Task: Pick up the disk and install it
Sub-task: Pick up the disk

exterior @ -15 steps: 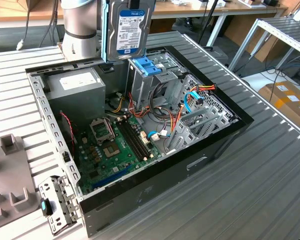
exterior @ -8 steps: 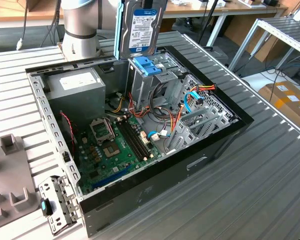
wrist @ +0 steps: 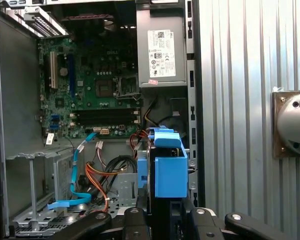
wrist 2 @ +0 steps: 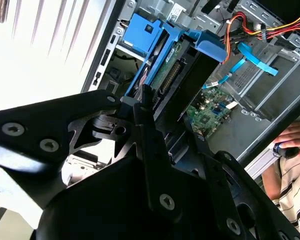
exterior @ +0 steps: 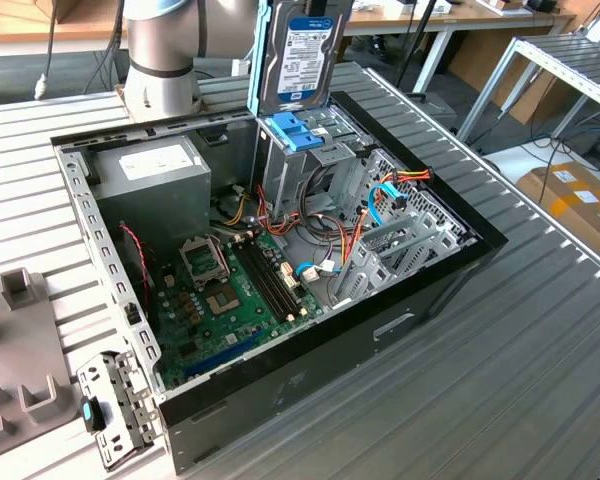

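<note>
The disk (exterior: 305, 55) is a silver drive with a blue-and-white label, standing upright on end over the open computer case (exterior: 450, 265). Its lower end meets a blue plastic piece (exterior: 298, 130) at the top of the metal drive cage (exterior: 330, 165); whether it has entered the cage I cannot tell. Both wrist views show the disk edge-on (wrist 2: 165, 80) (wrist: 151, 165) with a blue side rail (wrist: 169, 167). My gripper (wrist 2: 165, 112) (wrist: 165, 216) is shut on the disk, one black finger on each flat face.
Inside the case are a grey power supply box (exterior: 150, 175), a green motherboard (exterior: 220, 295) and orange and blue cables (exterior: 385, 195). The arm's base (exterior: 160, 60) stands behind the case. A person's hand (wrist 2: 292, 136) rests beside the case. Grey fixtures (exterior: 20, 350) lie at the exterior view's left.
</note>
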`<state>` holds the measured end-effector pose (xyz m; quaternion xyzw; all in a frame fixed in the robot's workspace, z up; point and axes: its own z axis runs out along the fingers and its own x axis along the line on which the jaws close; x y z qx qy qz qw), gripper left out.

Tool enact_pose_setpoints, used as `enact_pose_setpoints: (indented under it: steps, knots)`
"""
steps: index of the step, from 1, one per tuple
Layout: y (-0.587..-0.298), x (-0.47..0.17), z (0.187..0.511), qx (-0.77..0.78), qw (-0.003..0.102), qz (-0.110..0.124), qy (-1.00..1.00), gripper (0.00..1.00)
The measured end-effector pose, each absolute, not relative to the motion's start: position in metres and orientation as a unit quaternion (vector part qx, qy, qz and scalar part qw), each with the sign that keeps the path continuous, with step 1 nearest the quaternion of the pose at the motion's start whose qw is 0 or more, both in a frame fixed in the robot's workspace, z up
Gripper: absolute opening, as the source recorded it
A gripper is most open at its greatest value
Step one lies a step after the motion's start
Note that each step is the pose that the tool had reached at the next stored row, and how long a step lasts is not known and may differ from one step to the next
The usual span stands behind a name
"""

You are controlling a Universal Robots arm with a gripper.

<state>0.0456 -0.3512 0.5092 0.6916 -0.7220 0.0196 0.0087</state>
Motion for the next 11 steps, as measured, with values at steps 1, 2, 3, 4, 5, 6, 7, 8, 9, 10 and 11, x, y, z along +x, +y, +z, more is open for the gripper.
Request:
enact_pose_setpoints:
  steps: [1, 2, 3, 4, 5, 6, 7, 8, 9, 10, 11]
  knots:
    - [-0.3512, 0.0478, 0.5092, 0.692, 0.009, 0.020, -0.722, 0.35]
    - [-0.3511, 0.0519, 0.5092, 0.692, 0.009, 0.020, -0.722, 0.35]
    - [-0.3510, 0.0526, 0.5092, 0.692, 0.009, 0.020, -0.722, 0.35]
    - [-0.3511, 0.0526, 0.5092, 0.692, 0.009, 0.020, -0.722, 0.35]
    - [-0.3511, 0.0527, 0.5092, 0.692, 0.009, 0.020, -0.722, 0.35]
    - [-0.3511, 0.0527, 0.5092, 0.692, 0.009, 0.020, -0.722, 0.35]
    - [-0.3512, 0.0527, 0.5092, 0.692, 0.009, 0.020, -0.722, 0.35]
    - [-0.3519, 0.0527, 0.5092, 0.692, 0.009, 0.020, -0.722, 0.35]
    - [-0.3526, 0.0527, 0.5092, 0.692, 0.009, 0.020, -0.722, 0.35]
    - [-0.3536, 0.0527, 0.5092, 0.692, 0.009, 0.020, -0.722, 0.35]
    - [-0.3544, 0.0527, 0.5092, 0.692, 0.009, 0.020, -0.722, 0.35]
